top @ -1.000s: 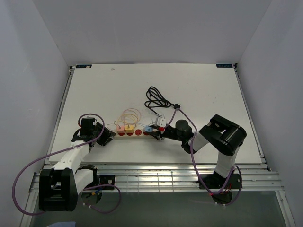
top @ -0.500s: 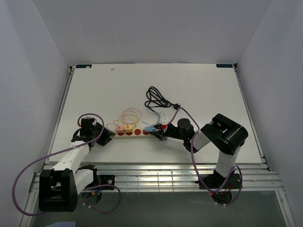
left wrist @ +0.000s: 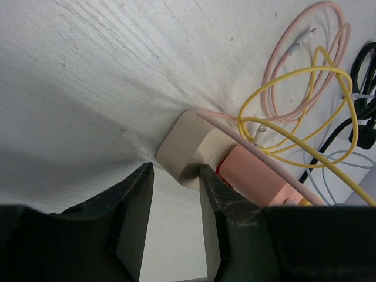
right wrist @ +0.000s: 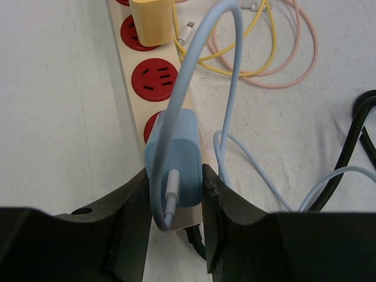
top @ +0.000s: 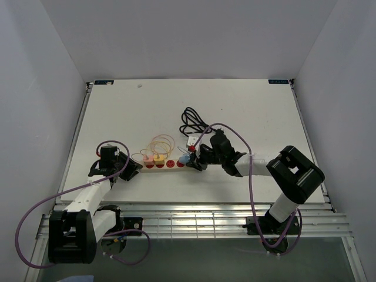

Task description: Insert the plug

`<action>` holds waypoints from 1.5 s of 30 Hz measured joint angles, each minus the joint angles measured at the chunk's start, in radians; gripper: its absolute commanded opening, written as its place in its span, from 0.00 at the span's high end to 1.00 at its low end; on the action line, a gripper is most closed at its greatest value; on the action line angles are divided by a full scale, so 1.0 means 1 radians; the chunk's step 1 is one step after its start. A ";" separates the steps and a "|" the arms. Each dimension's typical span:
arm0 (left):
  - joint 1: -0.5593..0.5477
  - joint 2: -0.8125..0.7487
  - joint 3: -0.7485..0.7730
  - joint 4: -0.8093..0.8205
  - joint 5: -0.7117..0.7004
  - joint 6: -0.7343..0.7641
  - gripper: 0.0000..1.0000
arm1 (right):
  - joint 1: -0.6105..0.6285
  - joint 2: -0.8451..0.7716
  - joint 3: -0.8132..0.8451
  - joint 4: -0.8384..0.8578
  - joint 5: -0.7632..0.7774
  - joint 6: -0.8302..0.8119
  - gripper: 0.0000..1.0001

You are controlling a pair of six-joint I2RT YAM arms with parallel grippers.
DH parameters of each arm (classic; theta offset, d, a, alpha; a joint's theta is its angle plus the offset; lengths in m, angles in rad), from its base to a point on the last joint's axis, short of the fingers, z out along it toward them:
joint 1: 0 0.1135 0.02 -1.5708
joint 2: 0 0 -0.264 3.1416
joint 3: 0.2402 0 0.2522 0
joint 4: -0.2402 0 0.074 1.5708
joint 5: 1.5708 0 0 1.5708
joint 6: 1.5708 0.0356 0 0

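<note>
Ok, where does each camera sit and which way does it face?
Top external: above, behind the bases, looking down on the white table; both arms show.
Left wrist: looks past the left gripper at the end of the beige power strip.
Right wrist: looks past the right gripper, shut on the light blue plug.
All share the strip.

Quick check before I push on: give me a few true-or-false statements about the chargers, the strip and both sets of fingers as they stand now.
1. The right fingers grip the blue charger from both sides. True.
2. The yellow charger lies loose on the table. False: it sits in the power strip.
3. A red socket between the yellow and blue chargers is empty. True.
4. The left fingers clamp the pink charger. False: they stand apart at the strip's beige end, with that end between them.
</note>
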 measured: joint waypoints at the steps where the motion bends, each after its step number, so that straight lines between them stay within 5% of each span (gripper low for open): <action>1: 0.000 0.000 0.000 0.002 0.000 0.002 0.53 | 0.000 -0.002 0.022 -0.040 -0.001 -0.003 0.92; 30: 0.000 -0.004 -0.002 0.008 0.026 0.033 0.53 | 0.082 0.089 0.453 -0.713 0.090 -0.241 0.92; 45: 0.000 -0.003 -0.002 0.009 0.031 0.039 0.53 | 0.105 0.147 0.493 -0.740 0.109 -0.299 0.92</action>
